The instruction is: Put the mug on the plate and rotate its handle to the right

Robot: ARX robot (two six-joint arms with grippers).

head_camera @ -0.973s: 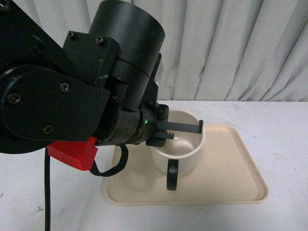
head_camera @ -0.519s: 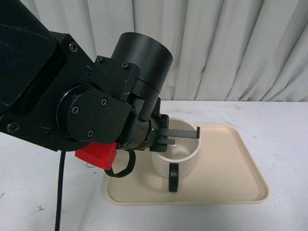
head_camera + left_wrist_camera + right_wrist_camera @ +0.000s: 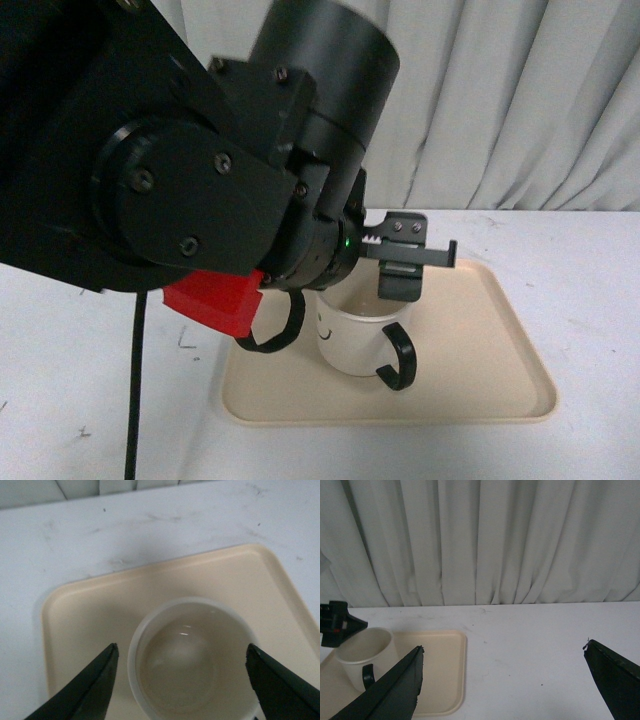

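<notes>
The cream-white mug [image 3: 352, 342] stands upright on the beige plate [image 3: 480, 345], left of the plate's middle. Its black handle [image 3: 397, 358] points to the front right, and part of the smiley face [image 3: 325, 322] shows on the left side. My left gripper [image 3: 412, 264] is open and empty just above the mug. In the left wrist view its fingers [image 3: 95, 682] straddle the mug [image 3: 192, 662] from above without touching it. My right gripper [image 3: 504, 646] is open and empty over the bare table, to the right of the plate [image 3: 445, 670] and mug [image 3: 362, 652].
The white table [image 3: 580, 260] runs around the plate, with a grey curtain [image 3: 500, 100] behind it. My bulky left arm [image 3: 180, 180] fills the left of the front view and hides the plate's left part. A black cable [image 3: 135, 400] hangs from it.
My left gripper has let go of the mug's rim and risen above it. The handle has swung from facing the front to the front right, and the smiley face has come into view.
</notes>
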